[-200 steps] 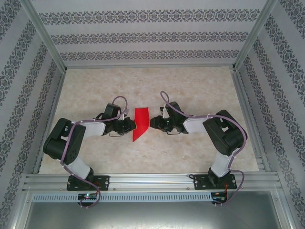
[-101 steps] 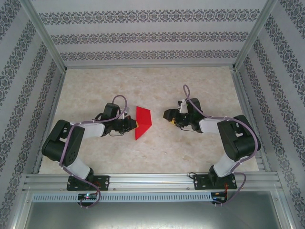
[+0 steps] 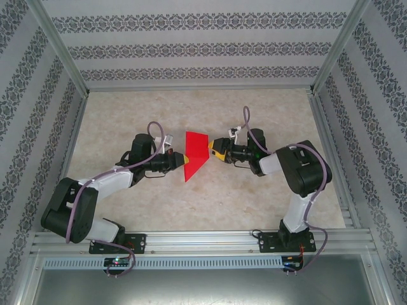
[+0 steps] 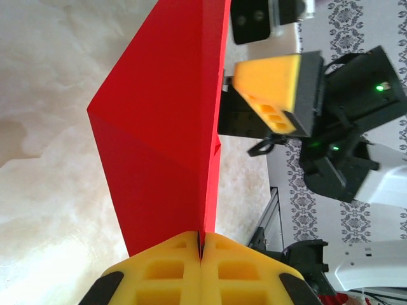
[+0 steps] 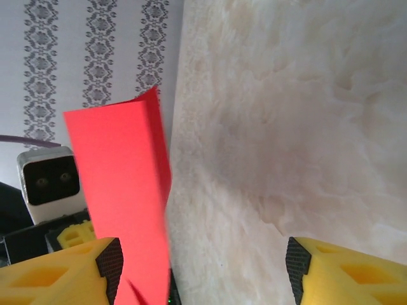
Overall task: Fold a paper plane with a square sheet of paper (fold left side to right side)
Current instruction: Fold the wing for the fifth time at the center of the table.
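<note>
The red sheet of paper (image 3: 196, 155), folded to a pointed, creased shape, hangs over the middle of the table. My left gripper (image 3: 180, 159) is shut on its near-left edge. In the left wrist view the paper (image 4: 159, 127) rises edge-on from the closed yellow pads of the left gripper (image 4: 201, 249), with a yellow finger (image 4: 270, 89) of the right gripper just beyond it. My right gripper (image 3: 214, 151) is open at the paper's right side. In the right wrist view the paper (image 5: 121, 190) stands between the spread fingers of the right gripper (image 5: 202, 268), close to the left pad (image 5: 109, 264).
The marbled table top (image 3: 254, 203) lies below both arms. Aluminium rails (image 3: 203, 240) frame the near edge and both sides, and patterned walls (image 3: 203, 47) close the back and sides.
The right gripper let go of the paper and opened, drew back to the right, then came back to the paper's right edge. The left arm stretched out, carrying the paper farther from the bases.
</note>
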